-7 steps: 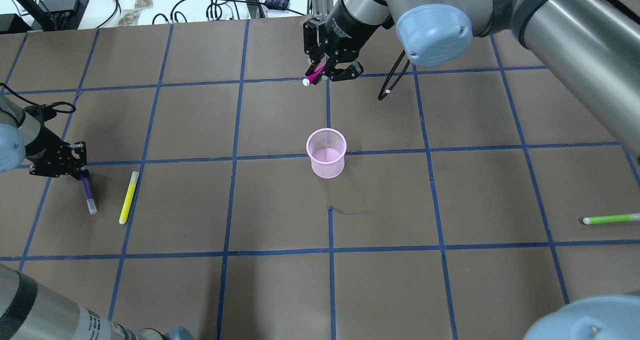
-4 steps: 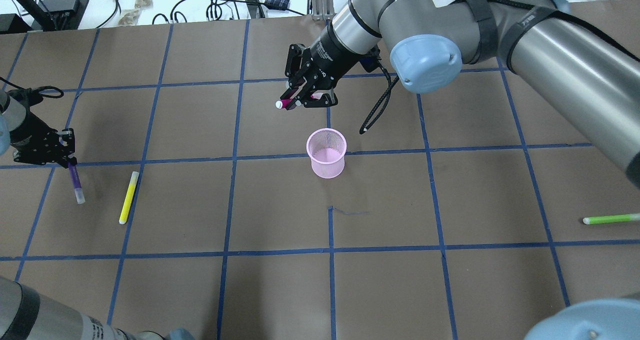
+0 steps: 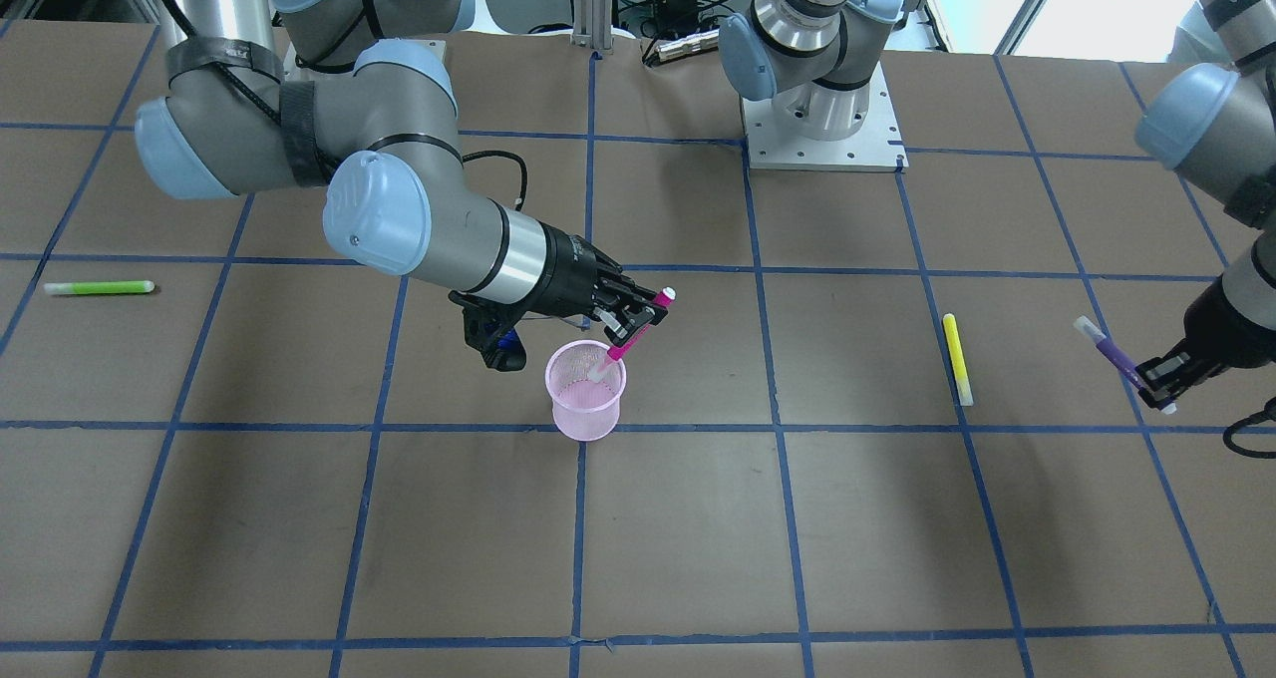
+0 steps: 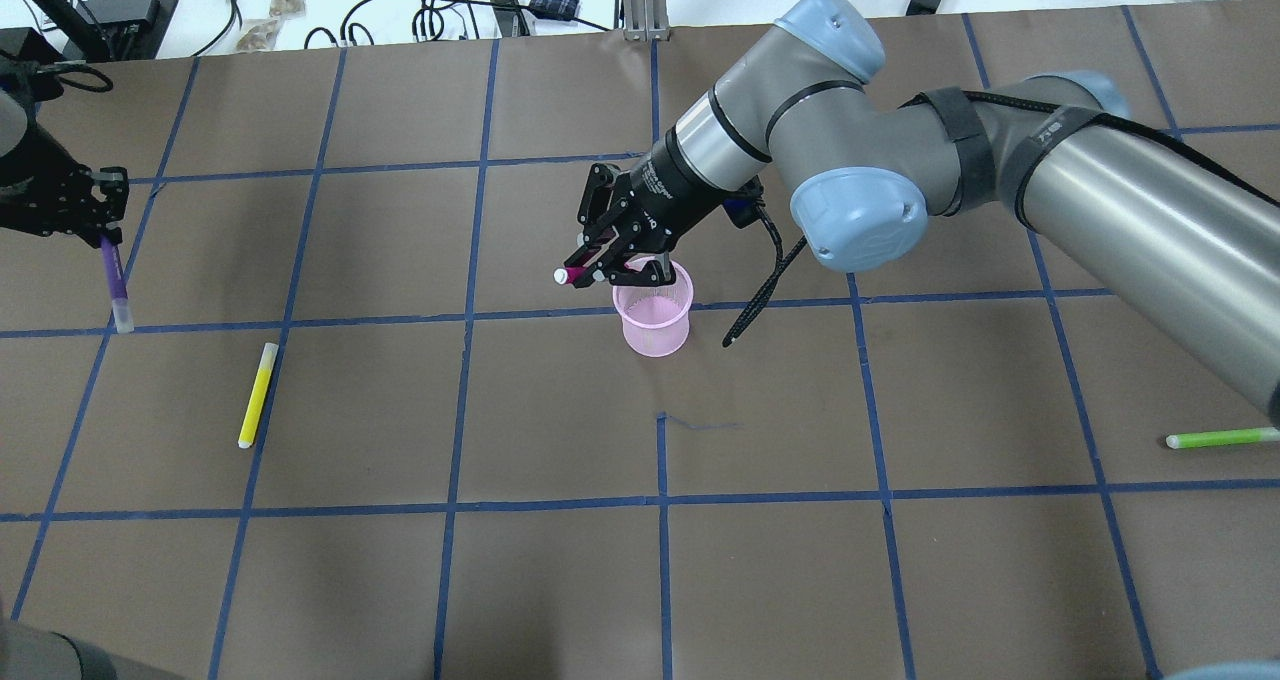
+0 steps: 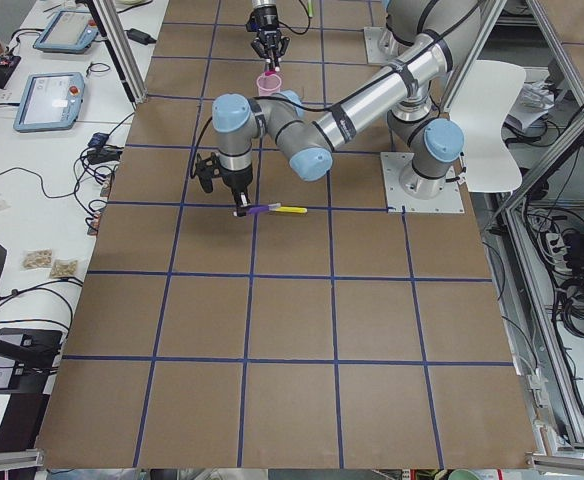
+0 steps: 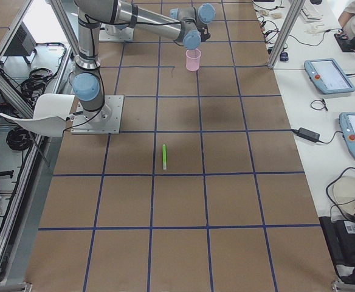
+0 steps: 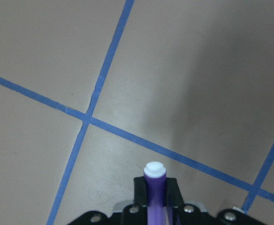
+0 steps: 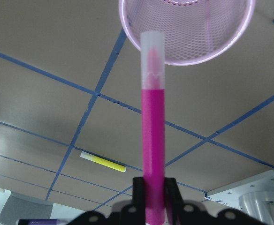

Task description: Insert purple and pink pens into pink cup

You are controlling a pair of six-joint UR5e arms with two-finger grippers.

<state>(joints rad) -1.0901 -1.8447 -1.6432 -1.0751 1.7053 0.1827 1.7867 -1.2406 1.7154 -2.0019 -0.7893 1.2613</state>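
The pink mesh cup (image 4: 657, 332) stands upright mid-table, also in the front view (image 3: 585, 404). My right gripper (image 4: 612, 266) is shut on the pink pen (image 4: 572, 275) and holds it tilted. In the front view the pen's (image 3: 626, 341) clear capped end hangs over the cup's mouth. In the right wrist view the pen (image 8: 153, 140) points at the cup's rim (image 8: 127, 28). My left gripper (image 4: 103, 240) is shut on the purple pen (image 4: 114, 285) and holds it above the table at the far left. The purple pen also shows in the left wrist view (image 7: 154, 190).
A yellow pen (image 4: 257, 395) lies on the table left of the cup. A green pen (image 4: 1220, 438) lies near the right edge. A black cable (image 4: 760, 280) hangs from my right wrist beside the cup. Blue tape lines grid the brown table.
My right gripper has come down from the far side to the cup's rim with the pink pen. My left gripper has carried the purple pen toward the table's far side.
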